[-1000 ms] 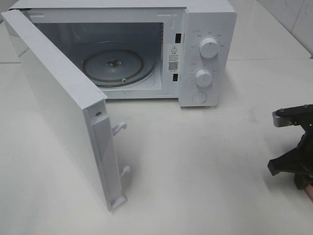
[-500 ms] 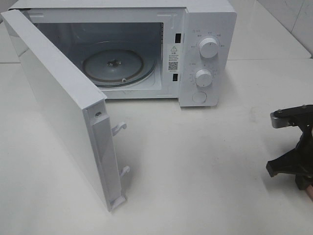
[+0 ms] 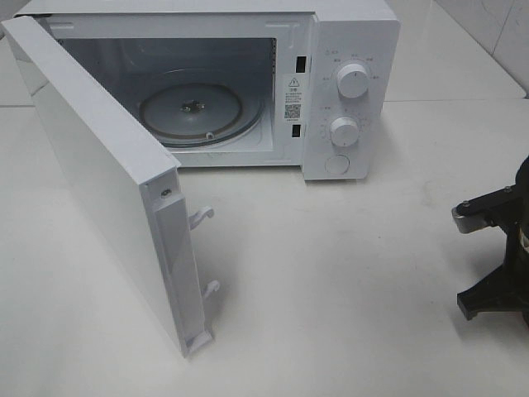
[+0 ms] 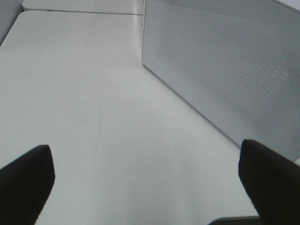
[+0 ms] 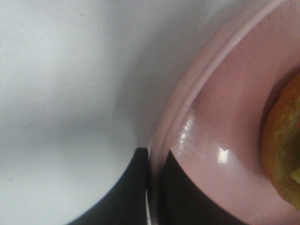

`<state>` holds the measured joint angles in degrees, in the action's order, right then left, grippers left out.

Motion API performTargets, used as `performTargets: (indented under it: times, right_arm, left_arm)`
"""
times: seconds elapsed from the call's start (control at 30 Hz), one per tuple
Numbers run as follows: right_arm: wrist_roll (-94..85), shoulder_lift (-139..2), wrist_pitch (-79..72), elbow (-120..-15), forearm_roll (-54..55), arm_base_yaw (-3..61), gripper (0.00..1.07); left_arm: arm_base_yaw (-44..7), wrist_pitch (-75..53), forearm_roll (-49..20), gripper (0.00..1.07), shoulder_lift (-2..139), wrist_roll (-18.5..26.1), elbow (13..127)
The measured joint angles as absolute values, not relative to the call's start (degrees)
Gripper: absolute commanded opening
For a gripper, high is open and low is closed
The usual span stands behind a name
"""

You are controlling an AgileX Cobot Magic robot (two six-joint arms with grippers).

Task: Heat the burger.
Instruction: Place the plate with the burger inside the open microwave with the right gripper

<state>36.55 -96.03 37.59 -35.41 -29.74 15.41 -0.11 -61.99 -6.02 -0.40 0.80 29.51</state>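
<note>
The burger (image 5: 284,154) shows only as a golden-orange edge at the side of the right wrist view, resting on a round pink plate (image 5: 225,112). My right gripper (image 5: 153,161) is shut on the plate's rim, one dark finger (image 5: 124,192) outside it and the other inside. In the exterior high view only the right arm (image 3: 496,256) shows, at the table's right edge; burger and plate are outside that frame. My left gripper (image 4: 150,187) is open above bare table beside the microwave door, with nothing between its fingers.
A white microwave (image 3: 351,91) stands at the back with its door (image 3: 107,182) swung wide open to the left, jutting toward the front. Its glass turntable (image 3: 194,112) has nothing on it. White tabletop (image 3: 347,281) lies between the door and the right arm.
The right arm has shifted slightly toward the front right edge of the exterior high view. Nothing else has moved.
</note>
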Motion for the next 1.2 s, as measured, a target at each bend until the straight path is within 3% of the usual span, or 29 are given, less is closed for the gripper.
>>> performTargets:
  times: [0.6, 1.2]
  right_arm:
    - [39.5, -86.9, 47.9, -35.0, -33.4, 21.9, 0.0]
    - [39.0, -79.9, 56.3, -35.0, -33.3, 33.5, 0.0]
  left_arm:
    - [-0.1, -62.0, -6.0, 1.0, -0.4, 0.8, 29.5]
    - [-0.1, -62.0, -6.0, 1.0, -0.4, 0.8, 29.5]
